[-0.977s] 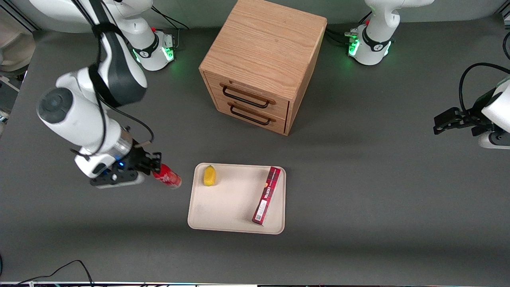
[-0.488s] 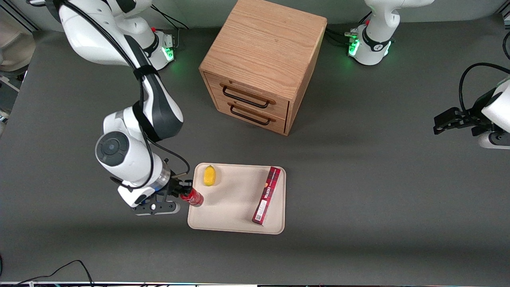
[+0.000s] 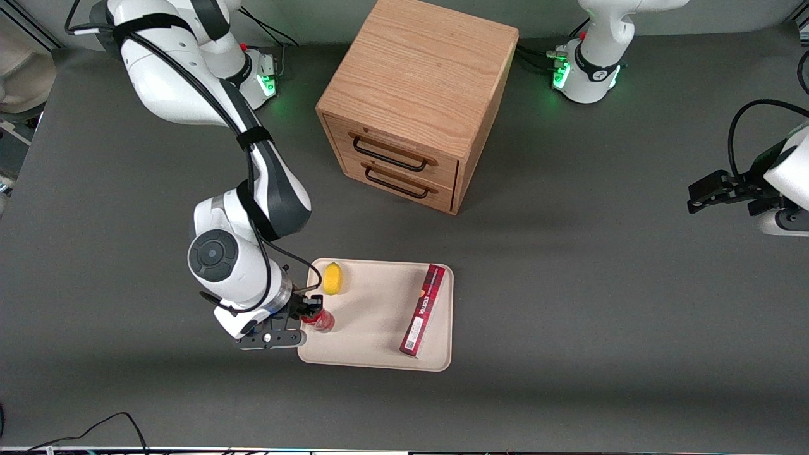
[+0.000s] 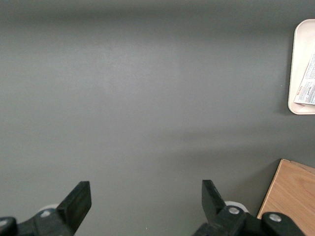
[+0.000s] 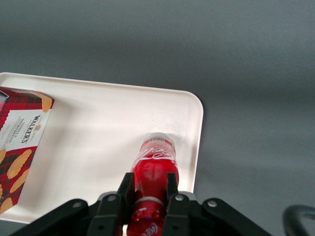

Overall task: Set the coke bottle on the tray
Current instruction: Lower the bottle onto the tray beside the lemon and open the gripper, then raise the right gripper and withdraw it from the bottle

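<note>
My right gripper (image 3: 310,311) is shut on the coke bottle (image 3: 320,321), a small glossy red bottle. It holds the bottle by the neck over the cream-beige tray (image 3: 373,354), just inside the tray's edge toward the working arm's end. In the right wrist view the black fingers (image 5: 126,189) clamp the bottle (image 5: 155,164) on both sides, with its base pointing down at the tray (image 5: 98,123). Whether the base touches the tray I cannot tell.
On the tray lie a yellow lemon (image 3: 332,278) and a long dark-red box (image 3: 423,309), which also shows in the right wrist view (image 5: 19,147). A wooden two-drawer cabinet (image 3: 417,101) stands farther from the front camera.
My gripper has carried the bottle from the bare table toward the tray and nearer the front camera. The bottle is now over the tray's edge region.
</note>
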`<state>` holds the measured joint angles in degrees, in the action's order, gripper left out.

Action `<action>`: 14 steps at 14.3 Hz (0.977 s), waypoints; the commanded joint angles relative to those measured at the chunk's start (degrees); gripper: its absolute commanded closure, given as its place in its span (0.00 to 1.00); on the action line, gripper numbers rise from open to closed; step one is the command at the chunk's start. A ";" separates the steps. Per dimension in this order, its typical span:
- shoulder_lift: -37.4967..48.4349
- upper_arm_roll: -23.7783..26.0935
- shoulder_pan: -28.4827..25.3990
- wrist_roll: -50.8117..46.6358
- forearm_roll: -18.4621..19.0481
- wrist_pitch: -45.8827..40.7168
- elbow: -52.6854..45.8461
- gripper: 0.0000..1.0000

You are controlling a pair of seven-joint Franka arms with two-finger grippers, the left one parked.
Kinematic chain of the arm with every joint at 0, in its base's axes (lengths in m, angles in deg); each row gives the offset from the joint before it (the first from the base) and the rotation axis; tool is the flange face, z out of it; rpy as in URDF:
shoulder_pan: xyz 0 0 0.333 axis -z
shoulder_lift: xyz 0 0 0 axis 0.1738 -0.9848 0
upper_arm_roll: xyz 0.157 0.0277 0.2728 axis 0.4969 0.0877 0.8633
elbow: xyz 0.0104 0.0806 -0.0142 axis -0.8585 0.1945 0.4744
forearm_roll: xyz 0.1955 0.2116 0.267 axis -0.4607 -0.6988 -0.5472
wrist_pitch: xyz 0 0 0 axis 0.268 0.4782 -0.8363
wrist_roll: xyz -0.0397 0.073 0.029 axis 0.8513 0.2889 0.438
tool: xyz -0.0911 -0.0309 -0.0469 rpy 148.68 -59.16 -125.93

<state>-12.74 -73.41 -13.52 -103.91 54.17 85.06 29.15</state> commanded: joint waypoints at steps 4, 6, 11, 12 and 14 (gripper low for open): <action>-1.95 -1.15 -0.73 -1.15 -0.83 2.36 -2.39 0.25; -2.04 -1.15 -0.73 -0.63 -0.75 2.36 -2.83 0.25; 10.49 -1.15 3.04 0.16 1.88 -10.88 -2.31 0.00; 14.36 -1.07 4.97 0.51 2.59 -14.57 -1.26 0.00; 22.27 -0.98 7.87 5.32 2.59 -23.18 1.37 0.00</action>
<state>-0.15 -75.10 -8.45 -102.25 55.91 68.20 24.73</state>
